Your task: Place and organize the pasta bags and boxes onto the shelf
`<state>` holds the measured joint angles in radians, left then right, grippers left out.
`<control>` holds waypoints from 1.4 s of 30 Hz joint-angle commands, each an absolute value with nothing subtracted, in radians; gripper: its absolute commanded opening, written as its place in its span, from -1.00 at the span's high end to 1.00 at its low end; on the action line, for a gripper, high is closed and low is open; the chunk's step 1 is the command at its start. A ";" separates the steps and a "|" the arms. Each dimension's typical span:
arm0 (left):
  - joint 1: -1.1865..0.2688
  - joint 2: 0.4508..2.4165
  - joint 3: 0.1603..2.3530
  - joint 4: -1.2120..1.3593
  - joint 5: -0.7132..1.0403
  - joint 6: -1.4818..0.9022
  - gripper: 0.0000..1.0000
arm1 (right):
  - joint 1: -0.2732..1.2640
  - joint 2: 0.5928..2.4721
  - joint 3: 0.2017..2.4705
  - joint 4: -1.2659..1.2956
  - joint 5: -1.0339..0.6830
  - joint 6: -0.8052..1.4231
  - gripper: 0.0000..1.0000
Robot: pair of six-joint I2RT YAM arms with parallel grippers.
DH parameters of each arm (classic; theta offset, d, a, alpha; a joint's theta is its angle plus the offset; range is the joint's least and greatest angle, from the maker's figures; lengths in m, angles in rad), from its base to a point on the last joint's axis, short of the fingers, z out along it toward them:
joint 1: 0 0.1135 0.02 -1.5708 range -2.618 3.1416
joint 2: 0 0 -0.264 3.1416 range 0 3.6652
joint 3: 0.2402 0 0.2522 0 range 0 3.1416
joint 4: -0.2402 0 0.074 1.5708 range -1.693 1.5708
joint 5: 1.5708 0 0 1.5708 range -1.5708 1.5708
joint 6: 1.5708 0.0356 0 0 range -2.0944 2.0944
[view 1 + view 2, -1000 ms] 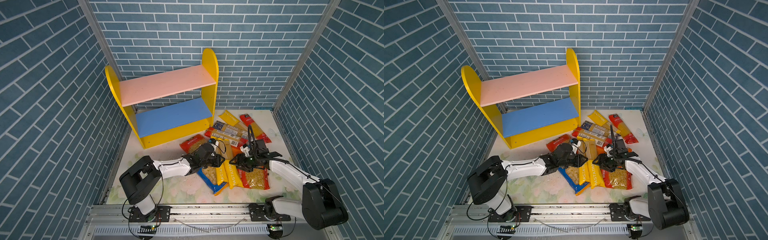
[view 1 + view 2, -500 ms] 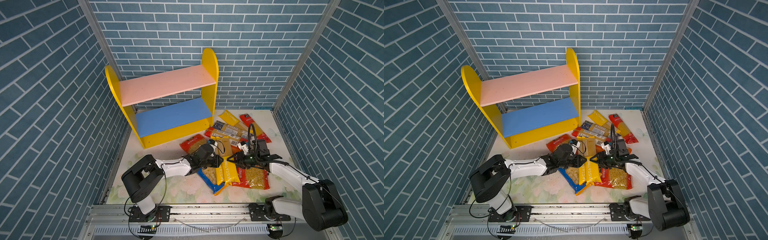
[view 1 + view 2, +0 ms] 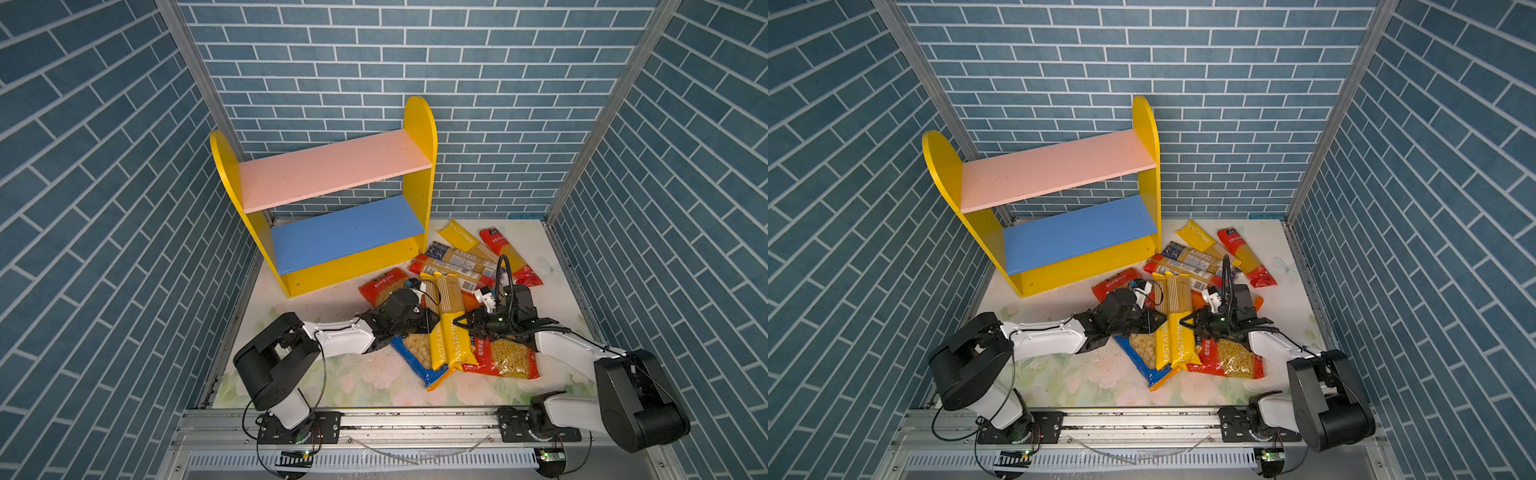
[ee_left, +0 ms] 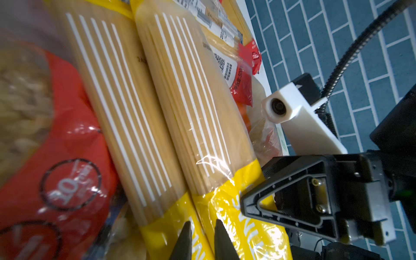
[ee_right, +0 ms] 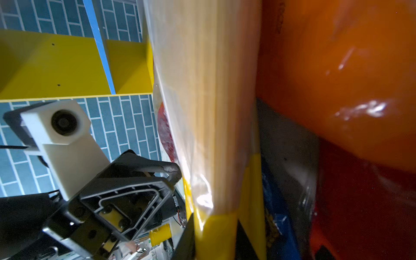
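Fingers (image 5: 185, 243) clamp yellow spaghetti pack (image 5: 213, 112).

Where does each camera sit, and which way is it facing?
Both top views: high above the front rail, looking down on shelf, pasta pile, both arms.
Left wrist: on left arm, past left gripper, across yellow spaghetti packs toward right gripper.
Right wrist: on right arm, facing those packs, left gripper, shelf beyond.
Shared: wrist views face each other across the packs.
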<state>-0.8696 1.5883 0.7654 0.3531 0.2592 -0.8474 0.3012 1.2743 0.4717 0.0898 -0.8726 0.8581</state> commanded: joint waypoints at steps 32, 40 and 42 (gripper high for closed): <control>-0.552 1.021 0.634 0.330 0.447 -0.996 -0.74 | 0.674 1.221 1.014 0.154 -0.722 0.923 0.94; -0.522 0.967 0.682 0.279 0.446 -0.953 -0.65 | 0.774 1.273 1.120 0.122 -0.714 0.900 0.95; -0.503 0.973 0.688 0.285 0.460 -0.961 -0.53 | 0.796 1.277 1.144 0.089 -0.706 0.877 0.95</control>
<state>-0.5293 0.9726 0.6628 0.3035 0.4358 -0.9802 0.7692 1.2961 1.0260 0.0063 -0.6983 0.9382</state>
